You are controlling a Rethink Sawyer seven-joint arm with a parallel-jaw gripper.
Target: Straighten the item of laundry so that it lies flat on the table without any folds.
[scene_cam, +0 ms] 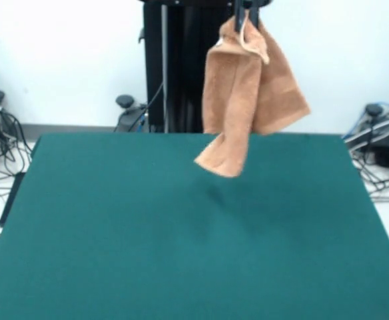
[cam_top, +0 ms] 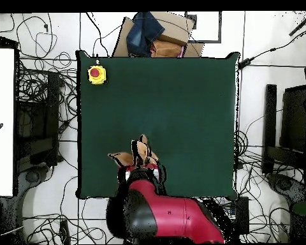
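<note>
The orange-tan towel (scene_cam: 248,93) hangs in the air, bunched and folded lengthwise, its lower corner just above the far part of the green table (scene_cam: 181,253). My gripper (scene_cam: 245,15) at the top edge of the front view is shut on the towel's upper end and holds it clear of the table. In the overhead view the towel (cam_top: 138,154) shows as a small crumpled patch near the table's (cam_top: 181,102) bottom edge, with the gripper (cam_top: 143,167) and the red arm just below it.
A yellow box with a red button (cam_top: 96,74) sits at the table's top left corner in the overhead view. A cardboard box with clothes (cam_top: 157,35) stands beyond the top edge. Cables lie on the floor all round.
</note>
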